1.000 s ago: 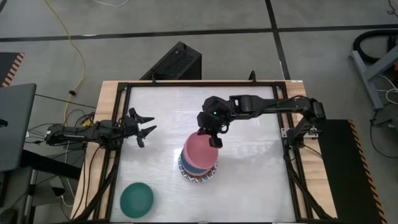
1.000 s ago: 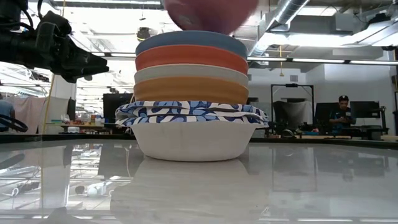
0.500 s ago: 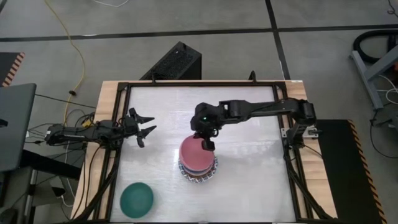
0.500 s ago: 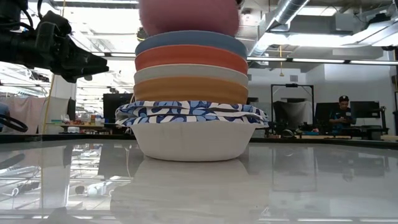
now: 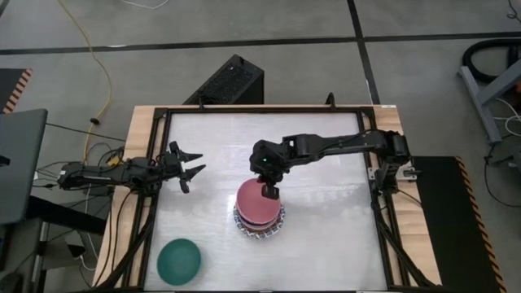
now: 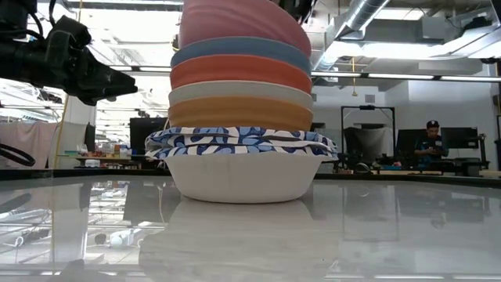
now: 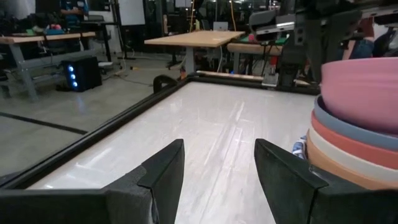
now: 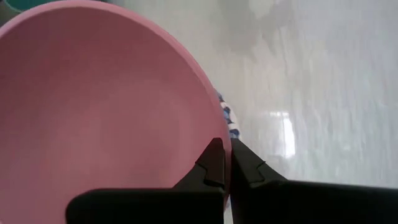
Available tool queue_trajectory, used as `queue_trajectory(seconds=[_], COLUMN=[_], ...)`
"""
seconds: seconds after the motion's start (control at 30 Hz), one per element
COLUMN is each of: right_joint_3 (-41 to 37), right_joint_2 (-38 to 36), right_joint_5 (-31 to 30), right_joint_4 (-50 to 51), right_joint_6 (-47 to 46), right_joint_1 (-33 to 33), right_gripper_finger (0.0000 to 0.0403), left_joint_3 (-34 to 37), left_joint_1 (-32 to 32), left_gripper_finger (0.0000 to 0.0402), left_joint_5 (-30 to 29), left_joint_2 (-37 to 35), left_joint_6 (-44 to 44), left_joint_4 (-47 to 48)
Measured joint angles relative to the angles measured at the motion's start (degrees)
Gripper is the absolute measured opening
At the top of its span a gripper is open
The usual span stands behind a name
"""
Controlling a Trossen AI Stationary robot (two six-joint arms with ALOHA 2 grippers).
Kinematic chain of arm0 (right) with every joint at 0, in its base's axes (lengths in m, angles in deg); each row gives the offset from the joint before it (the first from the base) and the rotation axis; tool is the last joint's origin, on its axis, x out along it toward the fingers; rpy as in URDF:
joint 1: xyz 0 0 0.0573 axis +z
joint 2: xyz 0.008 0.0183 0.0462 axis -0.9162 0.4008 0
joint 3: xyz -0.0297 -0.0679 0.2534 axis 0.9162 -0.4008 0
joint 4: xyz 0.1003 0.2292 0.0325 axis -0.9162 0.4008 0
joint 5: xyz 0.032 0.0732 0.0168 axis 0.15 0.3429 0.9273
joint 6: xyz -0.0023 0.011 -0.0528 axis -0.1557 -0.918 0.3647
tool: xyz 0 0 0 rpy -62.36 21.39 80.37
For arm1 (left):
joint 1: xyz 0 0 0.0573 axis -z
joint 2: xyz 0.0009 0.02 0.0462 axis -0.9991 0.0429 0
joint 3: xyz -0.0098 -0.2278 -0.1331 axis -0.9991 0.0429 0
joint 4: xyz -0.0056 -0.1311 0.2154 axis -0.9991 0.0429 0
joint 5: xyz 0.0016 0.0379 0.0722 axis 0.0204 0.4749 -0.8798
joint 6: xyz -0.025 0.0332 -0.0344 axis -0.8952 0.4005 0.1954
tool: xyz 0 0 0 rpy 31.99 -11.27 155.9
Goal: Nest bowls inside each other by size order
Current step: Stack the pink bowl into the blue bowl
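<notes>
Our right gripper (image 5: 269, 191) pinches the pink bowl (image 5: 258, 202) by its rim, so it sits tilted on the stack (image 6: 243, 149). Our left gripper (image 5: 189, 165) waits open above the left part of the bench (image 5: 326, 236).

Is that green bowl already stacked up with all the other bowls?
No, the dark green bowl sits alone near the table's front left corner, well apart from the stack topped by the pink bowl.

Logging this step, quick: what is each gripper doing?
Left gripper: open, empty.
Right gripper: shut on the pink bowl rim, atop the stack.
</notes>
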Motion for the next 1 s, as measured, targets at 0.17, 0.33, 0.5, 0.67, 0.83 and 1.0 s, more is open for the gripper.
queue_trajectory(seconds=[0.17,0.33,0.5,0.67,0.83,1.0], right_joint_3=[0.0,0.01,2.13,4.85,6.1,6.21], right_joint_2=[-0.04,-0.04,-0.04,-0.11,-0.15,-0.15], right_joint_5=[-1.33,-4.32,-4.28,-4.3,-4.25,-4.3], right_joint_4=[-0.14,-0.15,0.82,2.07,6.99,8.62], right_joint_6=[-1.33,-1.72,-1.9,-2.53,-4.75,-6.25], right_joint_1=[0.37,0.65,0.85,1.33,1.55,1.73], right_gripper_finger=[0.0011,0.0011,0.0011,0.0011,0.0011,0.0011], left_joint_3=[-0.01,0.0,-0.01,-0.02,0.0,-0.01], left_joint_1=[-0.02,-0.02,-0.01,-0.02,-0.02,-0.01], left_gripper_finger=[0.0185,0.0185,0.0185,0.0185,0.0185,0.0185], left_joint_5=[0.01,0.01,0.01,0.01,0.01,0.01], left_joint_2=[0.0,0.0,0.0,0.0,0.0,0.0], left_joint_6=[0.0,0.0,0.0,0.0,0.0,0.0], left_joint_4=[0.02,0.02,0.02,0.02,0.02,0.02])
